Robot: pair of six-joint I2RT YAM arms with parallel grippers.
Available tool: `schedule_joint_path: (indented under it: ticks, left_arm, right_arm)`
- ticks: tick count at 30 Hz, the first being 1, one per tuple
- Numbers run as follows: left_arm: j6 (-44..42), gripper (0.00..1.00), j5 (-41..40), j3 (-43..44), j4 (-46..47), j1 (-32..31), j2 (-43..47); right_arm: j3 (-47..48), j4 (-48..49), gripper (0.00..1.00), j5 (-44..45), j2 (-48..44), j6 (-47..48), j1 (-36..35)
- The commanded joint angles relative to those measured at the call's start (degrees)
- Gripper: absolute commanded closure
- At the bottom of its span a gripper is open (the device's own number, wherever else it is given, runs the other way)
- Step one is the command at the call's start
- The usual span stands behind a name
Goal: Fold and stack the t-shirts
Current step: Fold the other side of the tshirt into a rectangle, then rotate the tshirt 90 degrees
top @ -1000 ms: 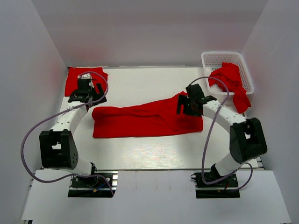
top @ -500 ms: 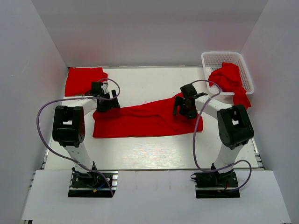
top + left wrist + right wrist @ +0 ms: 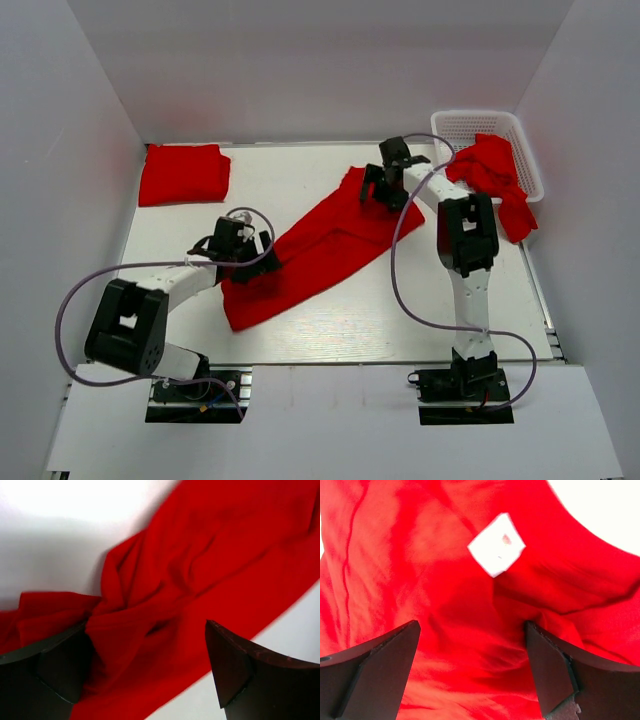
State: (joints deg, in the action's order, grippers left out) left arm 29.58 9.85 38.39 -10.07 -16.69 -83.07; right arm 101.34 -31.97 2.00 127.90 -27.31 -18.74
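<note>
A long, bunched red t-shirt (image 3: 320, 240) lies diagonally across the table, from near left to far right. My left gripper (image 3: 258, 252) is at its near-left end. In the left wrist view my left gripper (image 3: 147, 630) is open, its jaws wide apart with rumpled fabric (image 3: 165, 590) between them. My right gripper (image 3: 378, 190) is at the shirt's far end. In the right wrist view my right gripper (image 3: 471, 625) is open, low over the fabric just below the white neck label (image 3: 496, 544). A folded red t-shirt (image 3: 183, 173) lies at the back left.
A white lattice basket (image 3: 455, 124) stands at the back right. Another red t-shirt (image 3: 495, 180) spills from it over its near rim. White walls close in the table on the left, back and right. Purple cables loop off both arms.
The long shirt has swung from lying level across the table to a diagonal. My left gripper moved nearer and to the right. My right gripper moved farther back.
</note>
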Motion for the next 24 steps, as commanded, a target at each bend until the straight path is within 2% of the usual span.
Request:
schedule_joint_path:
  ticks: [1, 4, 6, 8, 11, 15, 18, 21, 24]
  left_arm:
    - [10.0, 0.0, 3.2, -4.7, -20.3, -3.9, 4.2]
    - [14.6, 0.0, 5.2, -3.9, -23.3, -7.6, 7.1]
    - [15.1, 0.0, 6.9, -1.8, -26.4, -10.5, 7.1]
    - [15.7, 0.0, 6.9, 2.0, -32.7, -13.8, 5.0]
    - [11.6, 0.0, 10.0, 7.2, -36.7, -19.1, 2.2]
    - [5.9, 0.0, 12.7, 13.4, -40.1, -23.7, 1.0]
    - [2.1, 0.0, 8.8, 22.2, -43.9, -24.9, 0.5]
    - [-0.2, 0.0, 1.2, 31.7, -47.4, -24.9, -1.0]
    - [-0.2, 0.0, -9.5, 41.5, -51.0, -24.4, -2.7]
  right_arm:
    - [8.4, -3.1, 0.1, -7.0, 8.6, 4.2, 0.5]
    - [14.2, -1.2, 0.1, -12.2, 13.4, 4.9, 0.3]
    - [15.0, 4.2, 0.1, -15.2, 14.0, 5.3, 0.4]
    - [16.3, 8.0, 0.1, -17.9, 15.3, 4.5, 0.6]
    - [20.4, 12.5, 0.1, -19.8, 18.1, 2.9, 0.7]
    - [24.3, 13.2, 0.1, -22.0, 19.9, 4.0, 0.8]
    - [22.8, 11.0, 0.1, -18.6, 15.9, 9.0, 0.5]
    - [15.8, 11.8, 0.1, -14.8, 8.9, 11.2, 0.4]
    - [14.5, 8.4, 0.1, -12.0, 3.5, 13.2, 0.0]
